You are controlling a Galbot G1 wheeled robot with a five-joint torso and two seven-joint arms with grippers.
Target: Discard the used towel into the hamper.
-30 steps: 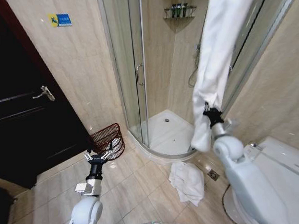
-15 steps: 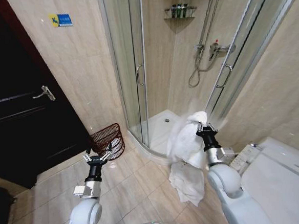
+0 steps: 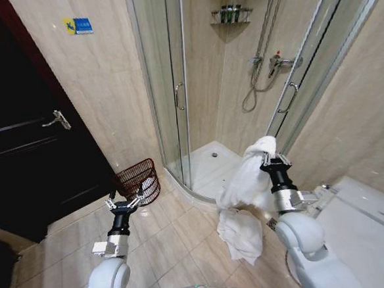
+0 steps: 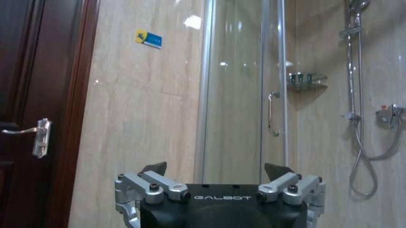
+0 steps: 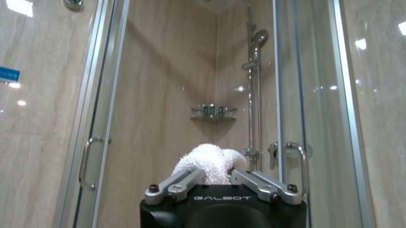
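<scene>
A white used towel (image 3: 247,176) hangs from my right gripper (image 3: 272,157), which is shut on its upper end (image 5: 208,164) in front of the shower opening. The towel's lower part drapes down onto a heap of white cloth (image 3: 241,234) on the floor tiles. The hamper (image 3: 137,181), a dark reddish-brown wire basket, stands on the floor against the wall beside the shower's glass door. My left gripper (image 3: 124,204) is open, pointing forward just in front of the hamper, with nothing between its fingers (image 4: 154,169).
A dark wooden door (image 3: 28,155) with a metal handle is at the left. The glass shower enclosure (image 3: 175,86) with its raised white tray (image 3: 210,169) stands ahead. A white toilet (image 3: 366,227) is at the right. Bare floor tiles lie between the arms.
My right arm rose a little, and the towel now hangs low in front of the shower. Over the last half second the gripper rose slightly and shifted right. The left arm stayed still.
</scene>
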